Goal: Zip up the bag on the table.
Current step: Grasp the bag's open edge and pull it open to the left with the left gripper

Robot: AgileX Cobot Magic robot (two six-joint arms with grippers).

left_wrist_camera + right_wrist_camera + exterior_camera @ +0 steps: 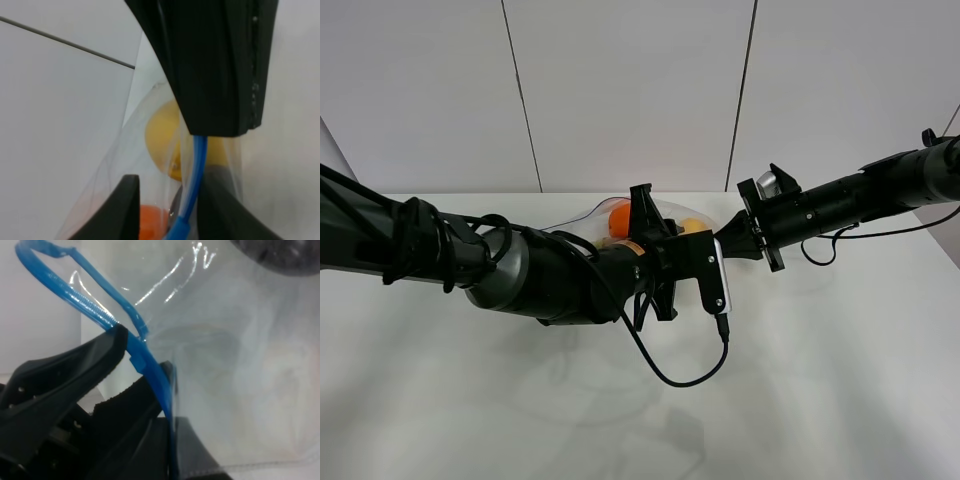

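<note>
The clear bag (pixel 588 216) is held up behind the two arms near the middle of the white table (pixel 820 390), with orange (pixel 619 218) and yellow (pixel 692 225) produce showing through. My right gripper (pixel 723 246) is shut on the blue zipper strip (pixel 150 365); its fingers (pixel 75 375) pinch it in the right wrist view (pixel 144 359). My left gripper (pixel 692 242) straddles the same strip (pixel 196 170). In the left wrist view (pixel 169 202) the strip lies against one finger (pixel 220 212), with a gap to the other. Dark produce is mostly hidden.
The left arm (pixel 520 270) reaches across the middle, its black cable (pixel 670 375) hanging in a loop over the table. A large black gripper part (pixel 215 65) sits close in front of the left wrist camera. A panelled white wall (pixel 640 90) stands behind.
</note>
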